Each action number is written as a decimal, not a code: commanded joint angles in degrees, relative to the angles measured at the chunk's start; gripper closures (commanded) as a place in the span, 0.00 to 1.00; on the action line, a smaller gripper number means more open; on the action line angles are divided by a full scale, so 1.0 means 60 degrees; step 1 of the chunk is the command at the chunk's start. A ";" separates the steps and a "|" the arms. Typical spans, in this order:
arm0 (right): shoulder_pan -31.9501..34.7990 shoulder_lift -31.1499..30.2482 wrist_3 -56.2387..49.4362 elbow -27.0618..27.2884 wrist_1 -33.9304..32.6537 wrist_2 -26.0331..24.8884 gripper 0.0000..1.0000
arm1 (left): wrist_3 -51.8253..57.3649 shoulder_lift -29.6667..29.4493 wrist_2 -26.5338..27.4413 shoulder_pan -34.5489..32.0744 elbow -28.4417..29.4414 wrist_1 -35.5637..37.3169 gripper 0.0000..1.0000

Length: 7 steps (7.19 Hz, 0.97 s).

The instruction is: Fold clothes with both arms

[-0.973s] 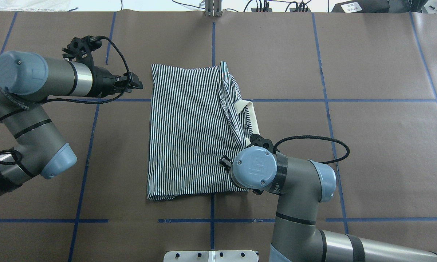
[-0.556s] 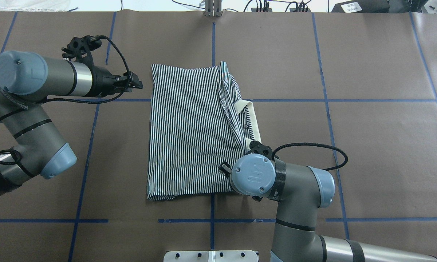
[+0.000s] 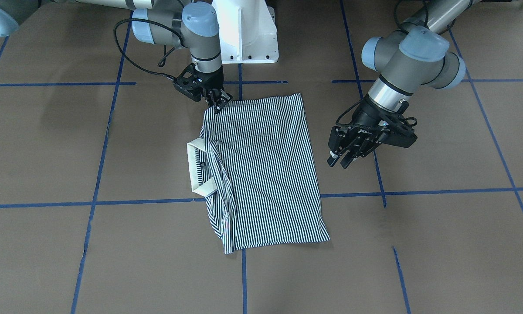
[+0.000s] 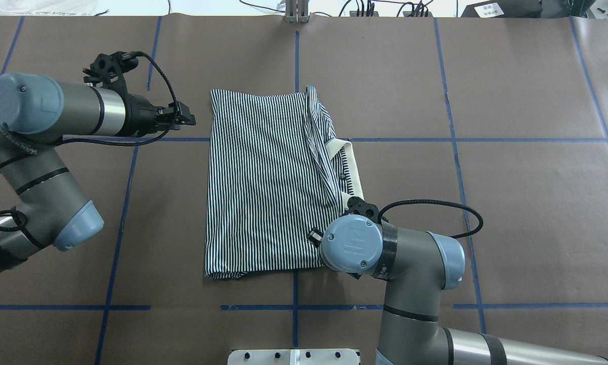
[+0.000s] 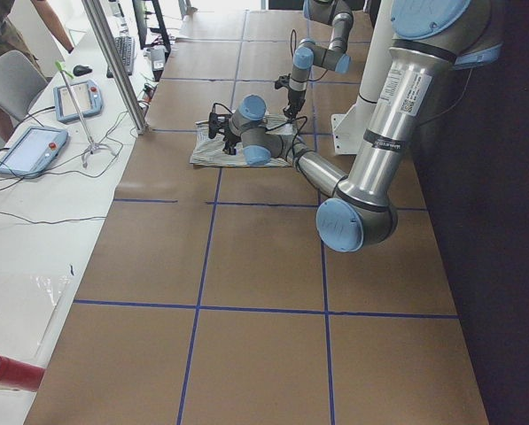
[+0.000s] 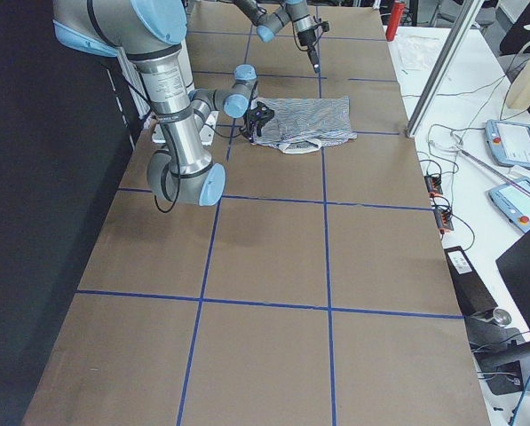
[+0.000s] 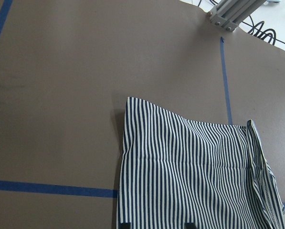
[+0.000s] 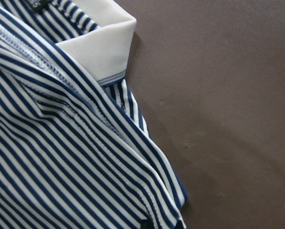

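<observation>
One garment only, lying flat at the centre of the overhead frame as a tall rectangle: the polo shirt point(image 4: 263, 182), folded lengthwise, with navy-and-white stripes running up and down. Poking out past its right edge, a little above the middle of that frame: the cream collar point(image 4: 353, 161), with a dark neck label showing just beside it. Resting on a brown surface point(image 4: 511, 213) crossed by blue tape lines point(image 4: 486, 140).

Reaching in from the lower right of the overhead frame with the right arm point(image 4: 354, 247), wrist pointing straight down over the shirt's lower right corner and hiding the tips there. In the front-facing view, pressing the right claw point(image 3: 217, 104) down at the shirt's upper left corner, tips touching the cloth. Looking drawn close together, yet showing too small there to tell whether cloth is pinched in between. Filling the right wrist view from very near with stripes, a folded edge and the collar.

Hovering at the upper left of the overhead frame with the left arm point(image 4: 55, 106) — left claw point(image 4: 190, 118) pointing toward the shirt's left edge, near it but apart, off the cloth. Standing part open, with two fingertips point(image 7: 124, 224) showing well separated at the bottom edge of the left wrist view.
</observation>
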 commanded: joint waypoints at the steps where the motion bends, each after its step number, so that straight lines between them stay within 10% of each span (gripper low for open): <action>1: 0.0118 0.0076 -0.0023 0.0042 0.0081 0.0045 1.00 | 0.0000 0.0037 0.0000 -0.0017 -0.0001 -0.0001 0.52; 7: 0.0208 -0.0142 0.0387 0.0716 0.0008 0.0075 1.00 | -0.2922 0.1967 0.0291 0.1266 -0.2603 0.0028 0.47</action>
